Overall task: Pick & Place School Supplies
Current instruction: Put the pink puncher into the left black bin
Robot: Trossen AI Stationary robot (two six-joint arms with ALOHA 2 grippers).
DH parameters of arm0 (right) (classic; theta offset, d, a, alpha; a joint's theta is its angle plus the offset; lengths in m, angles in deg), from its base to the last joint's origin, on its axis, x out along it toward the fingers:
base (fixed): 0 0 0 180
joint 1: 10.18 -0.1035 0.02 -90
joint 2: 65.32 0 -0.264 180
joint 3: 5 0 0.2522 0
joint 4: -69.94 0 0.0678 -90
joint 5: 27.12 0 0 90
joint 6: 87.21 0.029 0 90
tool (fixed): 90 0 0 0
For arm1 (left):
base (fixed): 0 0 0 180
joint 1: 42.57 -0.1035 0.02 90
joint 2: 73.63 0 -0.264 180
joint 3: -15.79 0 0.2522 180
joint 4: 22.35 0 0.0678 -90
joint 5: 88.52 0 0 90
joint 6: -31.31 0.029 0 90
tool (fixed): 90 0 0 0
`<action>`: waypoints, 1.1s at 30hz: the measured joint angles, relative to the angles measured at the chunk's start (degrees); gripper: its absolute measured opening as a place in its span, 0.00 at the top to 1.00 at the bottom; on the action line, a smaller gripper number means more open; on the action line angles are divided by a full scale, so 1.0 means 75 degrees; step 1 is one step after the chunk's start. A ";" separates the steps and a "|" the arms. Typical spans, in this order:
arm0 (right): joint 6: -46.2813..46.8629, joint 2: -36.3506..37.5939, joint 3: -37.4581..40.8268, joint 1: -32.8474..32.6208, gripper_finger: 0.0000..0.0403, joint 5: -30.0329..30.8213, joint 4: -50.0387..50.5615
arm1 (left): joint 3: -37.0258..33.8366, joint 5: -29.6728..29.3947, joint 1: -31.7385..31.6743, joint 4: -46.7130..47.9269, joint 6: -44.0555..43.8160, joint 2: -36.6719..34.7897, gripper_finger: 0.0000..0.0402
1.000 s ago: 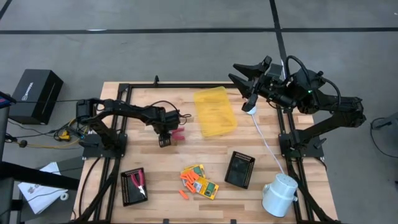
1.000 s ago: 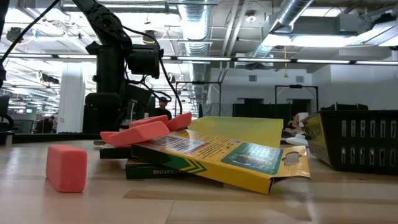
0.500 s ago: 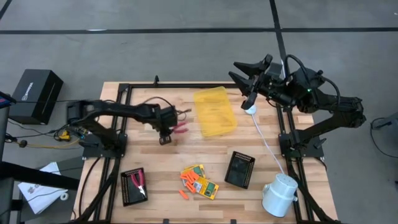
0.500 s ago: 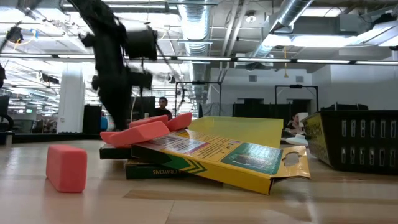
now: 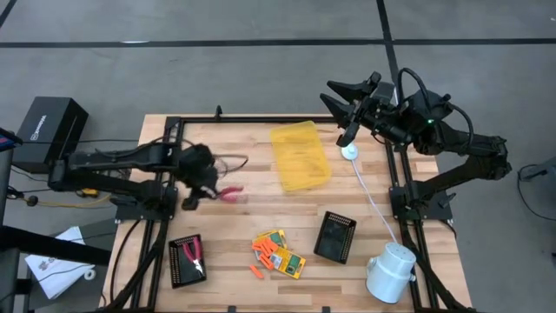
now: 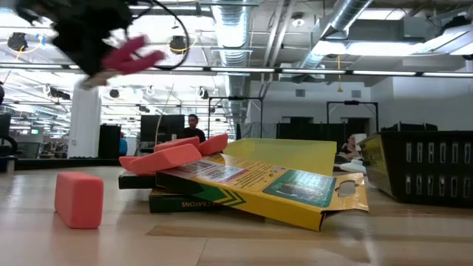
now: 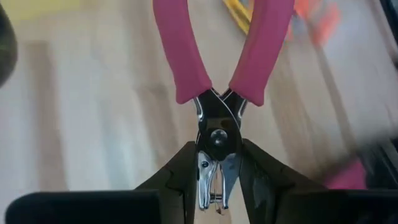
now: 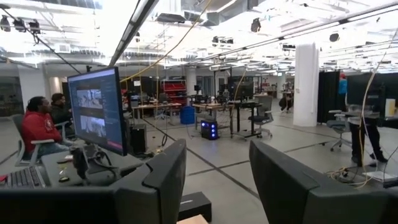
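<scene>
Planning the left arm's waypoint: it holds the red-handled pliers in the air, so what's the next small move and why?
Probably carry toward the left black tray and lower. The left gripper is shut on the pliers by the metal head, lifted off the table; that tray already holds a similar tool.

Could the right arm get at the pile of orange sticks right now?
Probably yes: the right gripper hangs open and empty over the table's far edge, and nothing lies over the orange sticks. It would be a long stretch across, though.

Both arms point(image 5: 130, 161) are showing dark, jointed links; black cables are looping at the left wrist. The right arm point(image 5: 452, 143) is carrying a green light, its fingers point(image 8: 155, 180) broad and black.
</scene>
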 joint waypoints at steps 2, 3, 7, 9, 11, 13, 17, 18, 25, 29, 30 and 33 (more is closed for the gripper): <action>0.0161 0.0000 0.0000 0.0015 0.58 0.0001 -0.0008 | -0.0001 -0.0030 0.0437 0.0670 0.0191 -0.0161 0.80; 0.0245 0.0000 0.0000 0.0015 0.58 0.0001 -0.0007 | -0.0002 -0.0084 0.0694 0.0930 0.0240 -0.0222 0.80; 0.0368 0.0000 0.0000 0.0012 0.58 0.0024 -0.0023 | -0.0004 -0.0634 0.1882 0.1746 0.0425 -0.0320 0.80; 0.0446 -0.0039 -0.0002 0.0001 0.59 0.0029 -0.0105 | -0.0004 -0.0827 0.2480 0.1988 0.0498 -0.0321 0.80; 0.0559 -0.0072 0.0000 0.0001 0.59 0.0033 -0.0165 | -0.0002 -0.0916 0.3080 0.2167 0.0592 -0.0317 0.80; 0.0569 -0.0105 0.0006 0.0001 0.59 0.0036 -0.0241 | -0.0001 -0.1046 0.3655 0.2321 0.0587 -0.0314 0.80; 0.0569 -0.0224 0.0005 -0.0060 0.59 0.0054 -0.0476 | -0.0001 -0.1198 0.4687 0.2511 0.0386 -0.0308 0.80; 0.0569 -0.0266 0.0006 -0.0063 0.59 0.0056 -0.0499 | -0.0001 -0.1235 0.4932 0.2494 0.0321 -0.0308 0.80; 0.0592 -0.0608 0.0004 -0.0115 0.58 0.0053 -0.0583 | 0.0008 -0.1293 0.6416 0.2389 -0.0407 0.0025 0.80; 0.0627 -0.0807 -0.0011 -0.0116 0.57 0.0054 -0.0582 | 0.0008 -0.1301 0.7021 0.2103 -0.0494 0.0628 0.80; 0.0646 -0.0829 0.0011 -0.0116 0.57 0.0055 -0.0511 | 0.0008 -0.1301 0.7101 0.2032 -0.0542 0.0803 0.80; 0.0648 -0.0959 -0.0005 -0.0116 0.57 0.0053 -0.0570 | 0.0008 -0.1303 0.7227 0.1826 -0.0598 0.1295 0.80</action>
